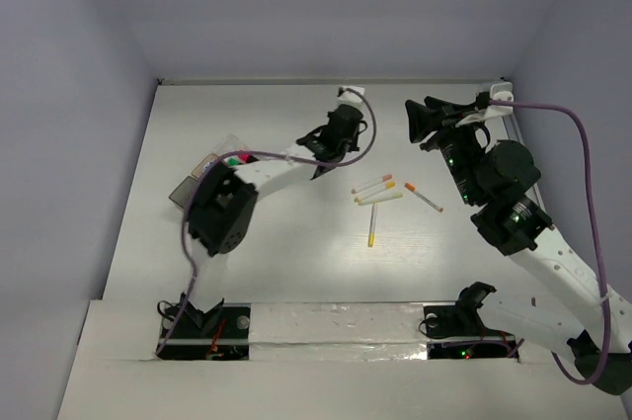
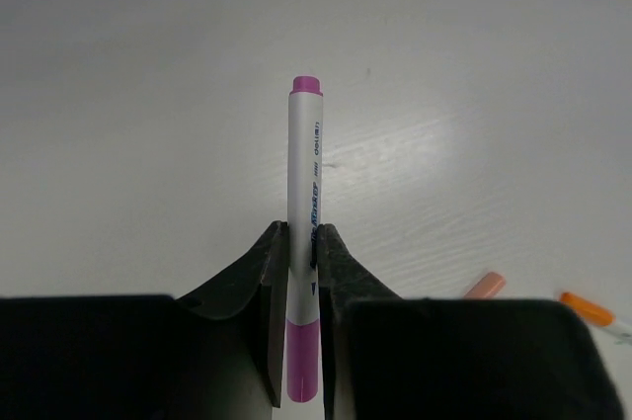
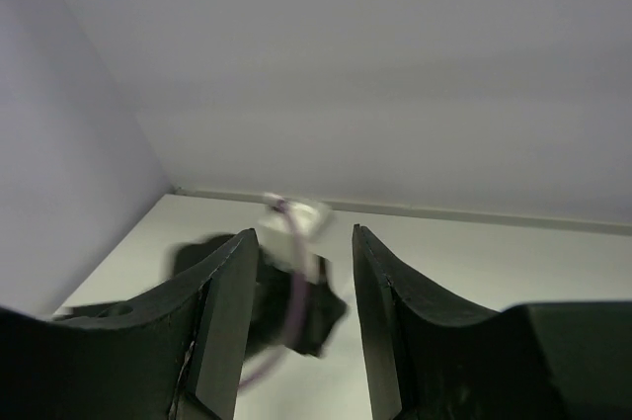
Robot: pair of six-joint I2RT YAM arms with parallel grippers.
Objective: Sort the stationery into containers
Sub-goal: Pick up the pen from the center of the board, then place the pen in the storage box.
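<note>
**A:** What could go wrong from here?

**B:** Nearest first. My left gripper [image 2: 301, 238] is pressed together on the white-barrelled marker with a magenta cap [image 2: 304, 153]. It pinches close to the capped end, so most of the barrel juts out ahead of the fingers. I judge that a quick swing could make the marker pivot in the grip or slide out.

**A:** And beyond the gripper?

**B:** Just beside it, the thin white pens with orange and yellow tips [image 1: 380, 199] lie loose on the white bench [image 1: 296, 272]. A low sweep with that long overhang could scatter them. Farther left sits the cluster of small shallow trays [image 1: 185, 192], partly hidden under my own left arm. Working half blind there, I could lay the marker across a rim instead of inside a tray.

**A:** How are you posed?

**B:** My left arm rises from its base at the near edge and folds at the elbow over the trays. From there it stretches to mid-bench, with the marker held there, well apart from the trays. The marker is clear of the bench. My right arm climbs along the right side. Its right gripper [image 3: 304, 242] is raised near the far corner, with the jaws spread partway and nothing between them.
</note>
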